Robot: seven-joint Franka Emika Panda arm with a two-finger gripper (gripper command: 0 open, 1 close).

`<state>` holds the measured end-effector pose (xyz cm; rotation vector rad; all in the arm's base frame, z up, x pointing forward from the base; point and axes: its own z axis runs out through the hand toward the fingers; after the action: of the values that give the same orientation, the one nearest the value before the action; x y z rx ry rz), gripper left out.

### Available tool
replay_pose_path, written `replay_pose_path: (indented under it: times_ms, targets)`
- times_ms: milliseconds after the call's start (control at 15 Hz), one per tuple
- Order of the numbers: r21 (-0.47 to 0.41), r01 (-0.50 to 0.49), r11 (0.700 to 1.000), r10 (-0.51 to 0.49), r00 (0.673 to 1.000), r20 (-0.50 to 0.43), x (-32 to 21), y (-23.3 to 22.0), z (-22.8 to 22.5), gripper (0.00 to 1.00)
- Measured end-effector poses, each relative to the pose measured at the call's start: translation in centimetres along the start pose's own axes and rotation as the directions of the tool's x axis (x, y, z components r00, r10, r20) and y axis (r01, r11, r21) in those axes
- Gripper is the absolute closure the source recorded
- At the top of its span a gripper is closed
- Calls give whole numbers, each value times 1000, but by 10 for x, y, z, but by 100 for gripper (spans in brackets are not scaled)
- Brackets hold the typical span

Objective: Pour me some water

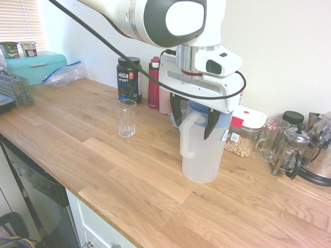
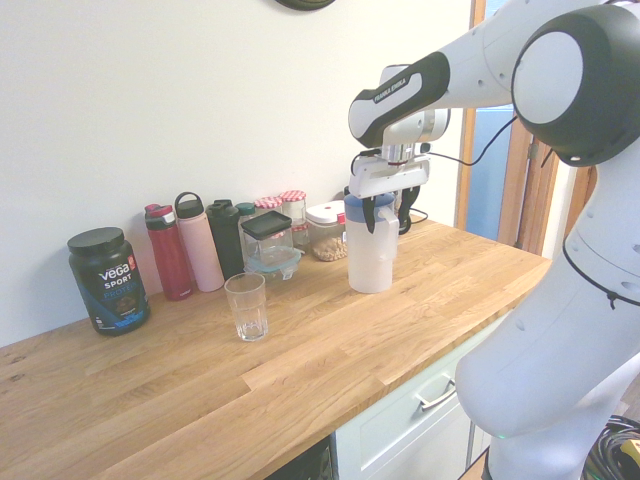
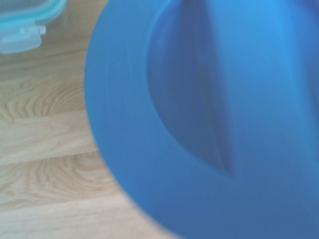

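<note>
On the wooden bench (image 1: 103, 170) the empty glass (image 1: 125, 118) stands apart from the jug (image 1: 200, 155). My end effector (image 1: 193, 120) points down with fingers spread either side of the jug's handle, gripping nothing. Bottles (image 2: 190, 250) line the wall behind.

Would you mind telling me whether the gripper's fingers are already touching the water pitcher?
Cannot tell. In the first exterior view the open gripper straddles the pitcher's handle near its blue lid, but neither contact nor gap shows plainly.
</note>
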<state>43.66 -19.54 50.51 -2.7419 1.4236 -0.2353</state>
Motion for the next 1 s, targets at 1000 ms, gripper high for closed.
replay_pose_path:
  times_ms: [1000]
  targets:
    - [-1, 8, 1000, -8, 1000, 4, 4, -6, 4, 100]
